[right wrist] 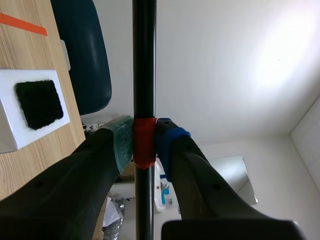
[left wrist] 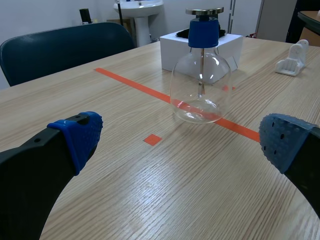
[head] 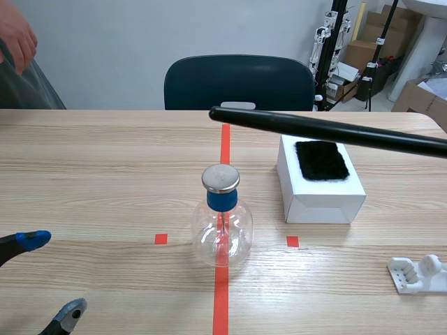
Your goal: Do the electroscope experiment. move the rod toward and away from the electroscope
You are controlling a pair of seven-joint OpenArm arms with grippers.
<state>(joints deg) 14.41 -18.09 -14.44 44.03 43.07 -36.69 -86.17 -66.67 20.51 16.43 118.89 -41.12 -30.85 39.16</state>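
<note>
Step in hand: the approach pass. The long black rod [head: 328, 130] is up in the air, coming in from the right, its free tip over the red centre line
Right end effector [right wrist: 144, 145]: clamped on the rod, the green pad and the blue pad pressing either side of the red tape band [right wrist: 144, 150] wrapped round it
Electroscope: the clear glass flask electroscope with blue stopper and flat metal cap [head: 222, 216] stands upright on the wooden worktop [head: 105, 174], right on the red tape line
Rod to cap: the tip sits higher than the metal cap and apart from it; how far behind it I can't judge from here
Left end effector [head: 52, 274]: spread wide, nothing in it, low near the worktop's near edge with the electroscope [left wrist: 201, 80] ahead of it
Also out there: a white box topped with a black fuzzy pad [head: 318, 178] just right of the flask, under the rod's span
Next move: by my read, bring the tip down close above the cap without touching, then draw it back
Care point: a level rod and a slow swing, so the tip doesn't knock the flask over
</note>
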